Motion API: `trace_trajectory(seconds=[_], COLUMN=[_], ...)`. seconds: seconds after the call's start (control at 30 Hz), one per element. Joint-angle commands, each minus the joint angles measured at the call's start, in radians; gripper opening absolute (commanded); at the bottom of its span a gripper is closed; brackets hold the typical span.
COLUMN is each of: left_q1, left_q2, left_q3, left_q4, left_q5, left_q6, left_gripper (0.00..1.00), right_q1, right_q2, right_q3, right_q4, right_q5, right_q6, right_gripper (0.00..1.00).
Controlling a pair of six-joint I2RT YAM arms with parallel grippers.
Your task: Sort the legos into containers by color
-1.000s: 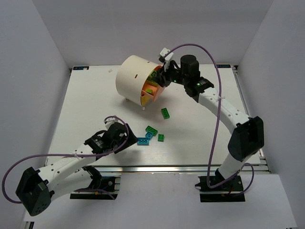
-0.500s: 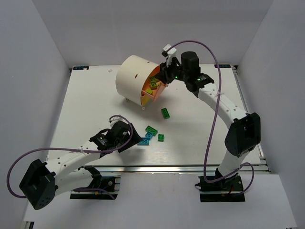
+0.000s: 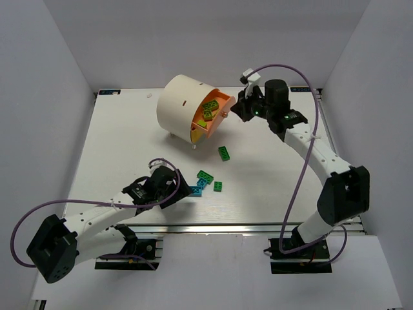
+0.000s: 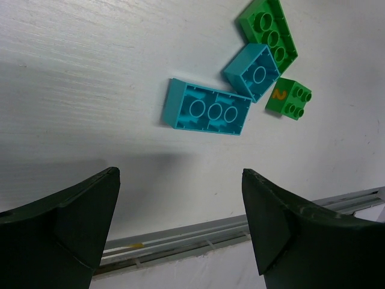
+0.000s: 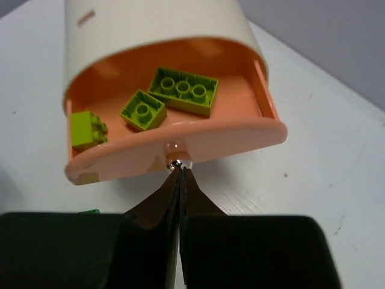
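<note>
Three yellow-green legos (image 5: 183, 90) sit in the pulled-out orange drawer (image 5: 252, 129), w/ right claw (image 5: 178, 173) shut just off its brass knob (image 5: 174, 162); left claw (image 4: 180, 186) spread over cyan lego (image 4: 207, 111) on tabletop (image 4: 90, 72). Prob light, stiff, slick plastic, so grab across its long flat sides.

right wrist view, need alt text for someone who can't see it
The right gripper is shut just in front of the brass knob of an orange drawer that stands open from the cream drum. Three yellow-green legos lie in the drawer.
</note>
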Motion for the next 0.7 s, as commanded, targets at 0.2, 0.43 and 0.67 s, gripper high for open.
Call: trace_trajectory(seconds=[0.2, 0.43, 0.67], left_q1=[-0.005, -0.005, -0.005], left_q2=[-0.004, -0.036, -0.024], left_q3=[0.012, -0.007, 0.002], left_q4=[0.000, -0.012, -0.013], left_q5=[0.003, -0.005, -0.006], left_q6=[0.000, -0.008, -0.005], left_gripper=[0.91, 0.91, 0.91], right_q1=[0.005, 0.010, 0.013], right_q2=[0.199, 0.304, 0.400], right_q3=[0.125, 0.234, 0.347], right_q4=[-0.054, -0.052, -0.047], right_q5=[-0.007, -0.059, -0.223], right_q6=[0.012, 0.022, 0.076], right_gripper=[0.00, 0.00, 0.00])
